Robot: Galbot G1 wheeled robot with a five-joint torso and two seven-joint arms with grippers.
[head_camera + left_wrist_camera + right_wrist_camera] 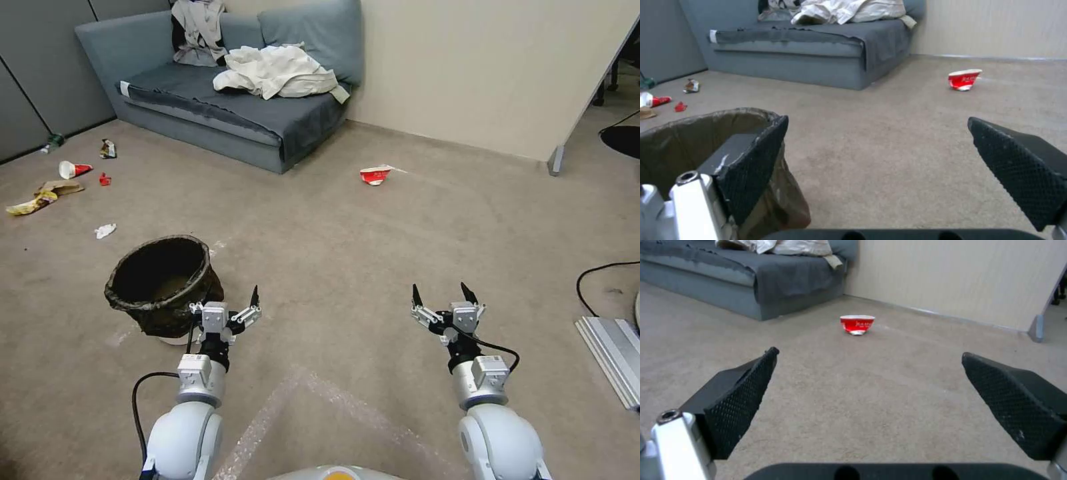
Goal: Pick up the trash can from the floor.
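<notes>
Carpeted floor (373, 267), beige-grey, faint tape marks, grey sofa (220, 107) against the far wall. Left gripper (223, 308) sits low over the carpet, fingers spread wide, nothing between them; one finger (753, 166) lies right at the bag-covered rim of the trash can (160, 283), contact unclear. Can stands upright on the floor just ahead-left of that gripper, black liner folded over the rim, bit of white base showing below. Right gripper (445, 301) hovers well apart to the right, also spread, holding nothing. Crushed red cup (375, 175) lies farther out near the sofa corner. More litter (60, 183) on the carpet at far left.
</notes>
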